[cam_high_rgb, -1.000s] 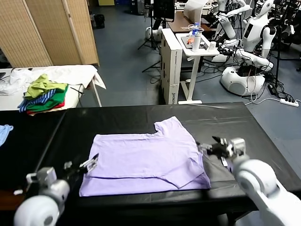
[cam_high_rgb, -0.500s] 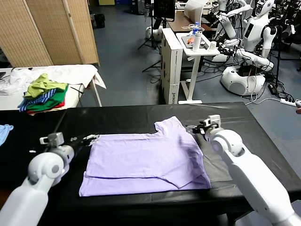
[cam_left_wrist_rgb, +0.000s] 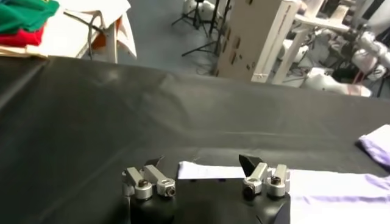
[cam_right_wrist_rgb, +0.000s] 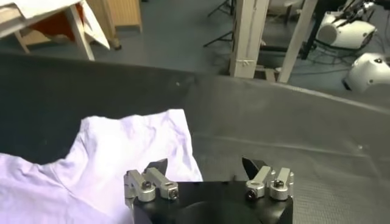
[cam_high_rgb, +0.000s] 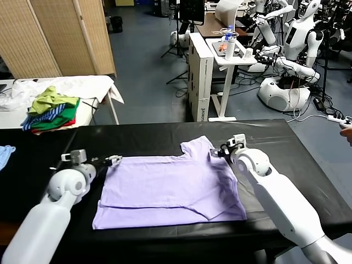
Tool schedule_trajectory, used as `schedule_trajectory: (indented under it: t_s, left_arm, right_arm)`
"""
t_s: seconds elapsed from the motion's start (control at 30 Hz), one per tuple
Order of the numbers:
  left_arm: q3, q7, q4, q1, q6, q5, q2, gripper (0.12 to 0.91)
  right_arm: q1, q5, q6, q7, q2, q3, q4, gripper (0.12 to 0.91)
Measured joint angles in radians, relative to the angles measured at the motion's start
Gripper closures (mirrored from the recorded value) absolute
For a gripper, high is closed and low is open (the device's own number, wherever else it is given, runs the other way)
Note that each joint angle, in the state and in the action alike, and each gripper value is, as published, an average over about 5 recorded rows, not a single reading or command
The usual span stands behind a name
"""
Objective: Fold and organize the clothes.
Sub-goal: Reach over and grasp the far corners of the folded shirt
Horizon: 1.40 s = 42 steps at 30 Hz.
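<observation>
The lavender T-shirt (cam_high_rgb: pixel 170 187) lay folded over once on the black table (cam_high_rgb: pixel 275 137). Both the left gripper (cam_high_rgb: pixel 114 160) and right gripper (cam_high_rgb: pixel 220 149) were held released at its far corners; other robots (cam_high_rgb: pixel 286 49) were parked behind.

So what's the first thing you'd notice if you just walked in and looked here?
The big lavender T-shirt folded over once in the middle of the black table grabs the eye first. Next come the two white robot arms reaching to its far corners, the left gripper and the right gripper, both with jaws open. Off to the robot's left, a colourful pile of clothes sits on a white table.
</observation>
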Motion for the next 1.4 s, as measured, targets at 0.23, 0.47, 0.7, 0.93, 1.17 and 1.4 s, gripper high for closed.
schedule_trajectory:
  t_s: [0.23,0.47,0.7,0.93,1.17,1.4]
  left_arm:
    - [0.0,0.002,0.018,0.008,-0.005,0.008,-0.005,0.123]
    - [-0.002,0.003,0.018,0.02,-0.006,0.014,-0.005,0.123]
    - [-0.003,0.003,0.011,0.025,-0.003,0.014,0.008,0.201]
    - [-0.003,0.017,-0.009,0.045,-0.003,0.038,0.012,0.289]
    - [0.004,0.037,-0.019,0.048,-0.013,0.062,0.006,0.302]
    - [0.016,0.042,0.0,0.03,-0.021,0.072,-0.003,0.33]
  right_arm:
    - [0.018,-0.012,0.017,-0.009,0.021,-0.01,-0.038,0.142]
    - [0.023,-0.013,0.022,-0.016,0.03,-0.008,-0.068,0.284]
    - [0.022,-0.013,0.023,-0.019,0.032,-0.006,-0.072,0.437]
    - [0.023,-0.019,0.024,-0.022,0.038,-0.007,-0.081,0.479]
    - [0.023,-0.027,0.024,-0.023,0.046,-0.009,-0.087,0.489]
    - [0.019,-0.03,0.023,-0.024,0.05,-0.012,-0.082,0.533]
